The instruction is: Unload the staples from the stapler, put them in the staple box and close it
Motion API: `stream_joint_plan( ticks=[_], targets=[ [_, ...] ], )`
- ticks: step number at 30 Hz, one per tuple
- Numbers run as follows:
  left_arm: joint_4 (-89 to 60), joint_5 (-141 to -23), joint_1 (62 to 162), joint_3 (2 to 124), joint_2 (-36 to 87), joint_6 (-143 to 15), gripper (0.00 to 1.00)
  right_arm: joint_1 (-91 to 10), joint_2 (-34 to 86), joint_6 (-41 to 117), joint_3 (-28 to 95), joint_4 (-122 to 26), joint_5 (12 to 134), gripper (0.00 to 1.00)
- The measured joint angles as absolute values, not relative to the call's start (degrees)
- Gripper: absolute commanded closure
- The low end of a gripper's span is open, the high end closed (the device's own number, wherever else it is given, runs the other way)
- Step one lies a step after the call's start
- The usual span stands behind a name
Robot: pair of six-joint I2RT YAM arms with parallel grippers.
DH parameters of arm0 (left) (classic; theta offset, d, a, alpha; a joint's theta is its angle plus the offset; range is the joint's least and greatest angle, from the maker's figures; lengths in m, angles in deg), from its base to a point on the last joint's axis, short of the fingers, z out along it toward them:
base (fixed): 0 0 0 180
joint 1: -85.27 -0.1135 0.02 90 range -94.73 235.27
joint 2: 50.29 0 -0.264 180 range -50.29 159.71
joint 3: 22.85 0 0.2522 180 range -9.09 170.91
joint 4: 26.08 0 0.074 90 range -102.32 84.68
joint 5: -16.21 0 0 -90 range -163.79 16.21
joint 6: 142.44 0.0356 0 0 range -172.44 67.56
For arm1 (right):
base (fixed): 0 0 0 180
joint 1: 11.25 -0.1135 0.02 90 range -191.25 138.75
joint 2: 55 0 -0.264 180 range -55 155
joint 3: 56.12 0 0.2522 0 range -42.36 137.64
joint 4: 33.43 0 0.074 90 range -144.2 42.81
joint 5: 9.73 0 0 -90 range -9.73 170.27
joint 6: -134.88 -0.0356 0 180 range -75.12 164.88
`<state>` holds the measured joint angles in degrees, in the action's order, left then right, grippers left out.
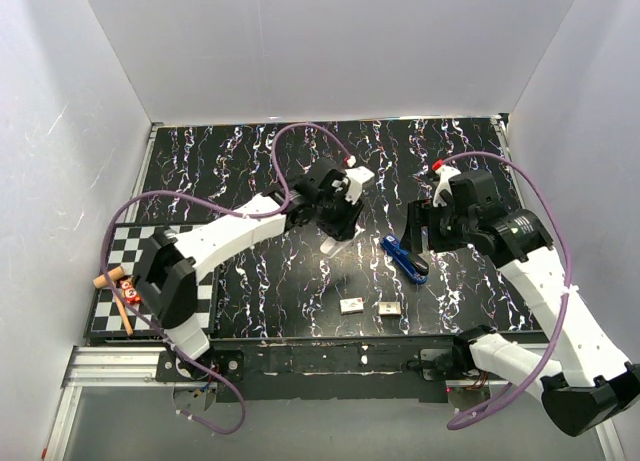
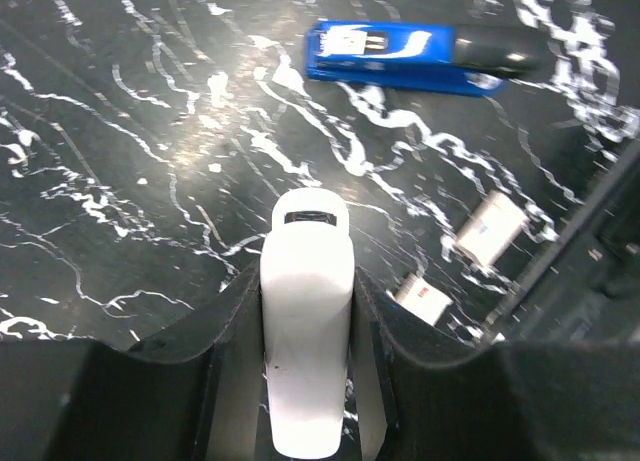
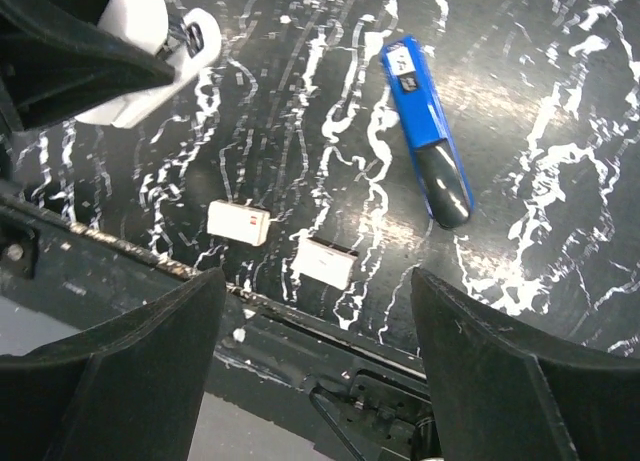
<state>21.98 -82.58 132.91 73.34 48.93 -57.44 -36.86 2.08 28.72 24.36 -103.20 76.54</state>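
Right wrist: my right claw (image 3: 313, 286) gapes open near the blue stapler (image 3: 425, 121); left claw (image 2: 306, 281) clamps a white tool (image 2: 305, 371). Stiff, slick stapler: I'd pinch its sides.

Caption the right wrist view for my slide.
Open right end effector above blue stapler and two small white boxes.

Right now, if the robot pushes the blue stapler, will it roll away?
Probably not: the blue stapler lies flat on the table with boxy sides, so it should slide. It looks stiff, so it likely moves as one piece. Pushed near its rounded black end, it might swivel.
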Motion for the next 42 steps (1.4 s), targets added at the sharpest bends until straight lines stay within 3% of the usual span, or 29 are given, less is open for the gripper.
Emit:
stream_joint_plan(
  ticks=[6, 21, 42],
  targets=[
    [21.44, -94.82, 132.91, 67.85, 37.87, -55.16, 1.0, -37.99, 1.28, 33.22, 27.73, -103.09, 68.02, 0.3],
    [17.59, -119.81, 133.02, 58.65, 22.27, -53.63, 1.0, -47.26, -0.76, 38.29, 30.83, -98.79, 48.66, 0.35],
    [12.41, -130.32, 133.02, 55.88, 17.74, -57.41, 1.0, -60.16, 3.55, 37.64, 32.21, -91.77, 47.1, 0.47]
  ],
)
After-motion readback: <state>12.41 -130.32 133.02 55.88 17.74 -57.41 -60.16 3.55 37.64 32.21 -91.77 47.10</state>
